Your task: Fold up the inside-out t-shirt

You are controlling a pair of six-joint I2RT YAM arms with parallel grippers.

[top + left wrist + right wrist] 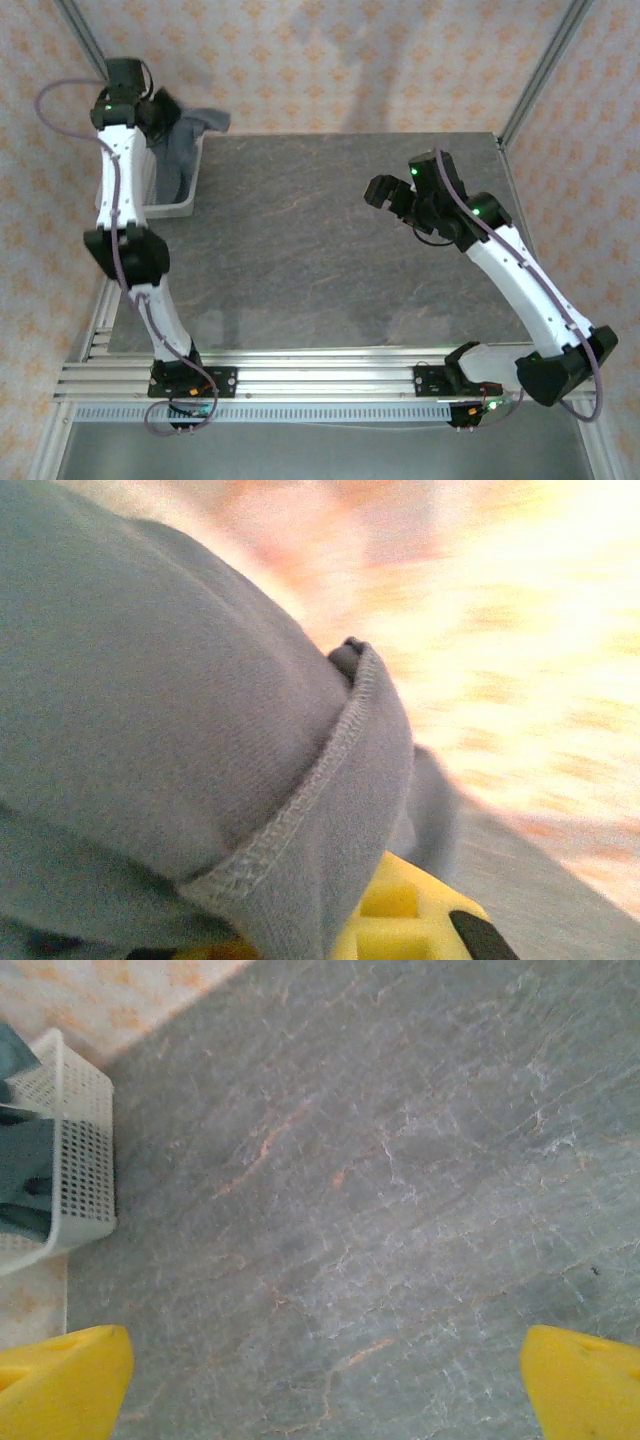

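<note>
Here the left gripper (163, 112) is closed on the grey t-shirt (187, 135), which hangs bunched over the white basket (185, 203) at the table's (300, 260) far left corner; the right gripper (325, 1380) hovers wide open, well apart from it

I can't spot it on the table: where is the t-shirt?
Top view, far left corner: the t-shirt is bunched in the white basket, its upper part pinched by the left gripper.

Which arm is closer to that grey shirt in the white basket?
Left. The left gripper is shut on the t-shirt right at the basket in the far left corner; the right gripper hangs open over the table, well off to the basket's right.
</note>
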